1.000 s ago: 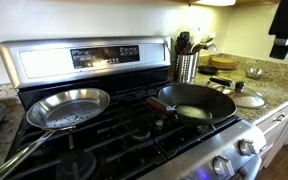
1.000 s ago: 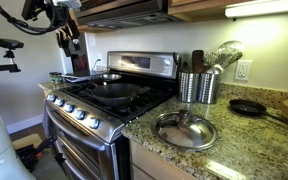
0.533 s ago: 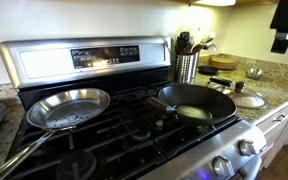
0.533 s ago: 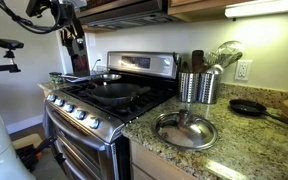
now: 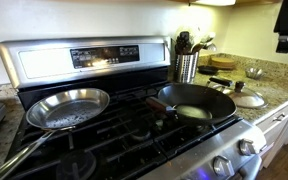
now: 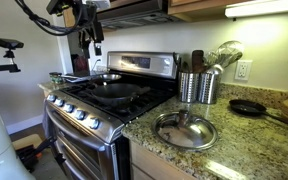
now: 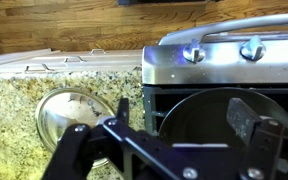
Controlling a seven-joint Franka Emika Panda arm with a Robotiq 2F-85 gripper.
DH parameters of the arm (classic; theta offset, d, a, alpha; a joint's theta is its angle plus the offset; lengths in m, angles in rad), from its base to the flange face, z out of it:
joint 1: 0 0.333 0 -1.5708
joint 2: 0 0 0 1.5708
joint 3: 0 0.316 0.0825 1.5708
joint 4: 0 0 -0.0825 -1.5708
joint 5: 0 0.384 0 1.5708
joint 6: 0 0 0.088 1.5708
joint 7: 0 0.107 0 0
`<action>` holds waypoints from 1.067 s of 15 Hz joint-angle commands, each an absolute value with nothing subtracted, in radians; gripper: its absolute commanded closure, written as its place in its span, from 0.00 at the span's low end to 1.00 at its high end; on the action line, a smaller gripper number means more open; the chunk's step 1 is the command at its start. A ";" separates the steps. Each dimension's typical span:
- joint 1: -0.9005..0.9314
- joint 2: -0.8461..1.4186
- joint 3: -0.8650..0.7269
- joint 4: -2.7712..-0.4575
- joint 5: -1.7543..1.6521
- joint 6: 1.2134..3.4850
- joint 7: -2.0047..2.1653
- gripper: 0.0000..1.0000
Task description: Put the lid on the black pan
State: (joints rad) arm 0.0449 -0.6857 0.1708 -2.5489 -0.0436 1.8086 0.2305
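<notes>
Gripper [image 6: 91,42] moved across above stove [image 6: 96,100] | jaws wide, empty | lid [image 6: 184,130] on counter [image 6: 144,140]

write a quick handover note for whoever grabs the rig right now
The tool is open and empty, high above the stove.
The lid lies on the granite counter beside the stove, untouched.
The black pan sits on a burner near that counter, uncovered and empty.
Done: nothing of the job yet.
Left: lower to the lid, grip it, carry it over and set it on the black pan.
</notes>
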 commanded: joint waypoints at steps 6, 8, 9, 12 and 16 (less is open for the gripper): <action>-0.056 -0.677 0.124 -2.594 -0.262 2.024 0.229 0.00; -0.048 -0.665 0.122 -2.584 -0.243 2.000 0.221 0.00; -0.048 -0.665 0.122 -2.584 -0.244 2.000 0.221 0.00; -0.042 -0.668 0.119 -2.586 -0.241 2.010 0.212 0.00; -0.099 -0.626 0.073 -2.592 -0.273 2.154 0.231 0.00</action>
